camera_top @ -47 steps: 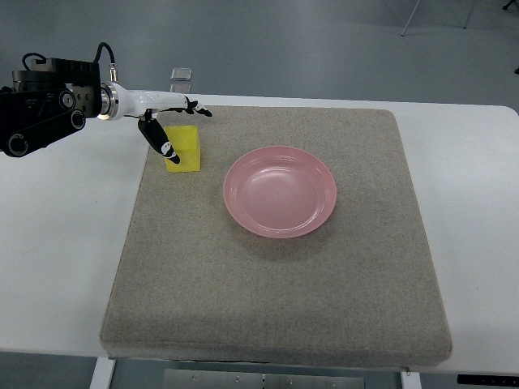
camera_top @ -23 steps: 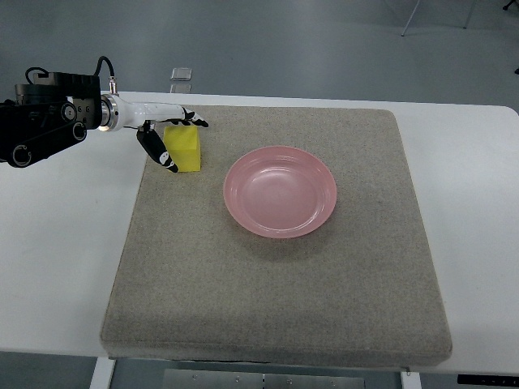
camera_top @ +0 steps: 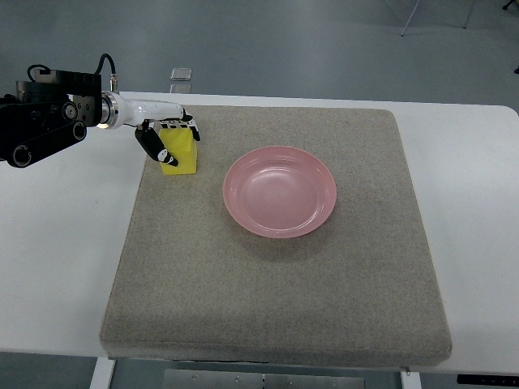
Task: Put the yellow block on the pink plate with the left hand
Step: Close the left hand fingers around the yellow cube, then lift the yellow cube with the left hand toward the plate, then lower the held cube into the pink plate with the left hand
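On the grey mat [camera_top: 276,300] — left hand [camera_top: 166,138] clasps the yellow block [camera_top: 182,154].

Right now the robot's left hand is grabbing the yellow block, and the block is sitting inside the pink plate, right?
Not quite. The left hand does have its fingers closed around the yellow block, but the block is not inside the pink plate. The top view shows it over the grey mat, to the left of the plate and apart from it. The plate holds nothing.

bare mat [camera_top: 276,284] between yellow block [camera_top: 182,154] and pink plate [camera_top: 280,191]
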Controlling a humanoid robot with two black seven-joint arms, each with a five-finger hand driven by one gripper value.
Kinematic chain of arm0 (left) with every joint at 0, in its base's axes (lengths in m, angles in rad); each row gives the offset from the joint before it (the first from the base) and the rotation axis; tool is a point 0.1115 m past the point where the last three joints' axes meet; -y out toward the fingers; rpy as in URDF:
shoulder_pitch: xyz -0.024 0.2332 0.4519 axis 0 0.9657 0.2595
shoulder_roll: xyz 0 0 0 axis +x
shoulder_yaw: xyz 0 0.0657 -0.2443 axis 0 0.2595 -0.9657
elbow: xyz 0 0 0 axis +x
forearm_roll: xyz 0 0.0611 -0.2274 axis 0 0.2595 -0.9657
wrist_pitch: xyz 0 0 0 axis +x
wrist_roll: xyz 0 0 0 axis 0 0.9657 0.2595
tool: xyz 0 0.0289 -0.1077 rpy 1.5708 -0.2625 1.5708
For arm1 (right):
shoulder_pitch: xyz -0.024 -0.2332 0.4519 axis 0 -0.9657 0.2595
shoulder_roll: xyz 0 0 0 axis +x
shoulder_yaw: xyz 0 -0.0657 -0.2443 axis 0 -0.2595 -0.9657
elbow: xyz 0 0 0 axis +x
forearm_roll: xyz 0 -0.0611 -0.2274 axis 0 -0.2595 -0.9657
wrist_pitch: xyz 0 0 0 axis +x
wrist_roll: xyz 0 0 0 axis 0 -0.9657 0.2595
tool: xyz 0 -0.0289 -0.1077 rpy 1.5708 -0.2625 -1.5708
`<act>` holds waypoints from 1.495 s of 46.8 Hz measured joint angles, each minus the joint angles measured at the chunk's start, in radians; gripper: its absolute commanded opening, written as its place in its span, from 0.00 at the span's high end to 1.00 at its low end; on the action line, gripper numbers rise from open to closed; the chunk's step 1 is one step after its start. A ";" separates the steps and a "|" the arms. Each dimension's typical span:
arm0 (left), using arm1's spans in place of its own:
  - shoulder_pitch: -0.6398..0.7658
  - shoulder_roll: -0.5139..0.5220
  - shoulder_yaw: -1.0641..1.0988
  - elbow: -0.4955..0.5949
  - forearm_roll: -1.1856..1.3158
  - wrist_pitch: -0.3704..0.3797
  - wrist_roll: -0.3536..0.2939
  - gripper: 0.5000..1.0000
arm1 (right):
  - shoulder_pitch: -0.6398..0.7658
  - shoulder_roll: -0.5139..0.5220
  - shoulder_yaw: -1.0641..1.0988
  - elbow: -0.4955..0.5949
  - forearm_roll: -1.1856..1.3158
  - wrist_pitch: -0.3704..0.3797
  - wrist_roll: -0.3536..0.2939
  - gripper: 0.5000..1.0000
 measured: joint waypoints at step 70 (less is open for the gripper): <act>-0.142 -0.042 -0.149 -0.279 -0.023 0.032 -0.003 1.00 | 0.000 0.000 0.000 0.000 0.000 0.000 0.000 0.15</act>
